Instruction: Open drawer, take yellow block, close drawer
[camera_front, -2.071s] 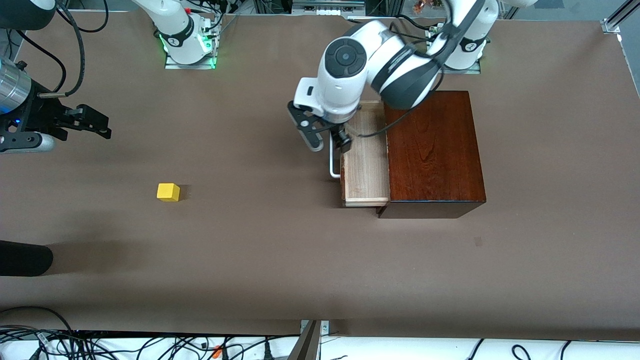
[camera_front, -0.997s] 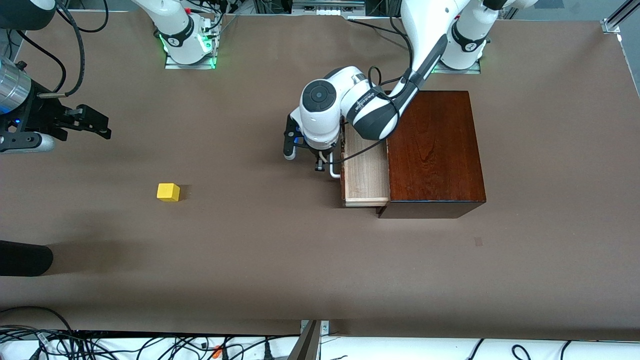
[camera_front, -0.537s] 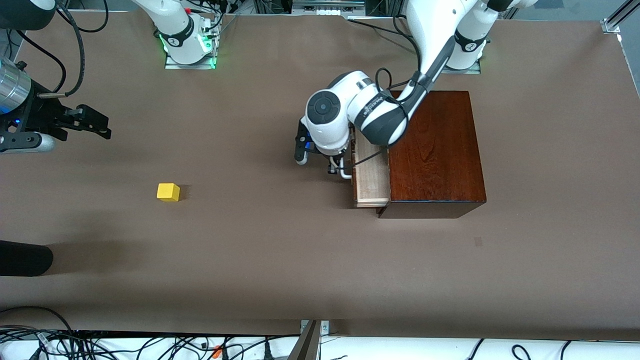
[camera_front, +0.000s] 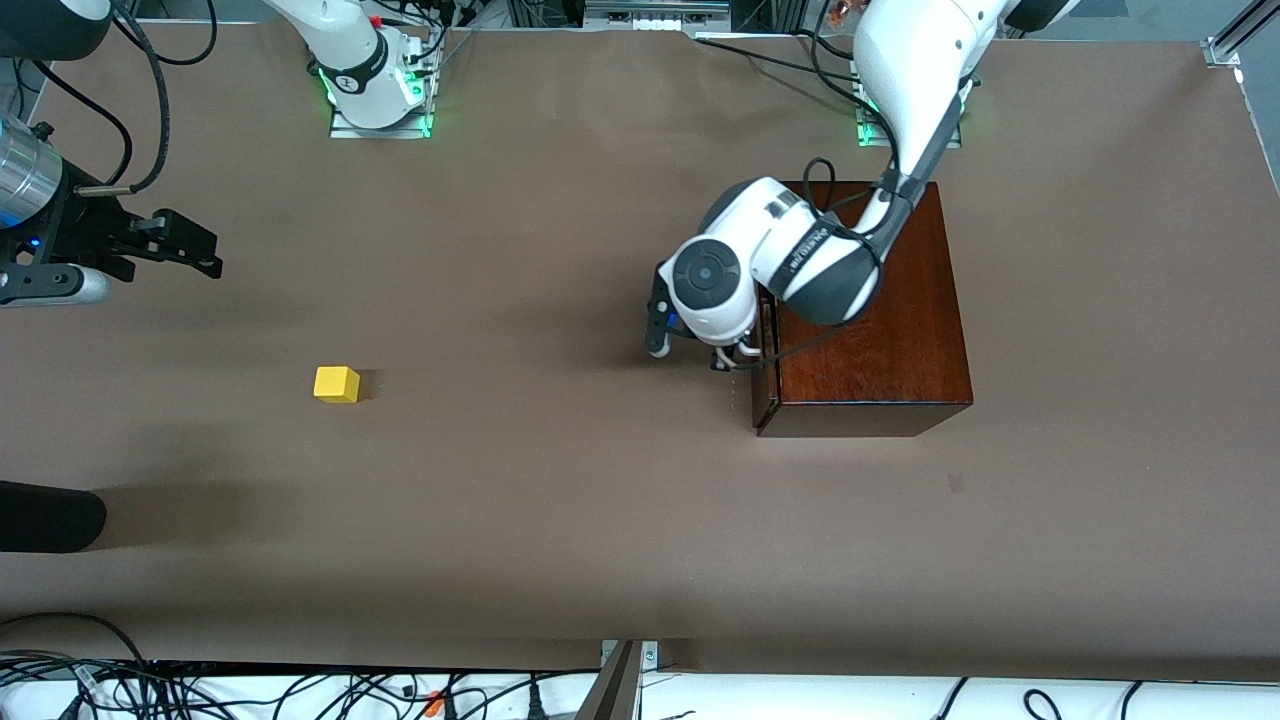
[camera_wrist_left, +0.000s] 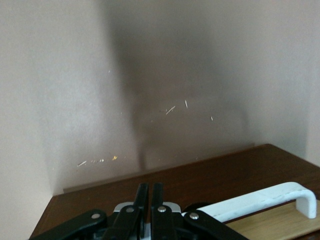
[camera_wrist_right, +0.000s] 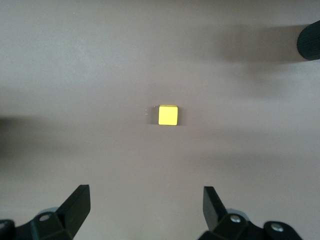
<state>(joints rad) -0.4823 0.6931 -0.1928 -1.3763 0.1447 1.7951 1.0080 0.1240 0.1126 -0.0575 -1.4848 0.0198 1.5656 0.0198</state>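
The mahogany box (camera_front: 870, 330) stands toward the left arm's end of the table. Its drawer (camera_front: 757, 408) is pushed in, with the dark front about flush with the box. My left gripper (camera_front: 722, 362) is low at the drawer front, shut and empty. In the left wrist view its fingers (camera_wrist_left: 150, 192) are pressed together beside the white handle (camera_wrist_left: 265, 200), against the dark drawer front (camera_wrist_left: 200, 175). The yellow block (camera_front: 336, 384) lies on the bare table toward the right arm's end. My right gripper (camera_front: 200, 255) waits open in the air, and its wrist view (camera_wrist_right: 147, 197) shows the block (camera_wrist_right: 168, 115).
A black rounded object (camera_front: 50, 515) juts in at the table edge on the right arm's end, nearer the front camera than the block; it also shows in the right wrist view (camera_wrist_right: 310, 40). Cables lie along the table's near edge (camera_front: 300, 690).
My left gripper came down to the handle and moved toward the box with the drawer front, and the open drawer slid in until shut. The right arm and the block have not moved.
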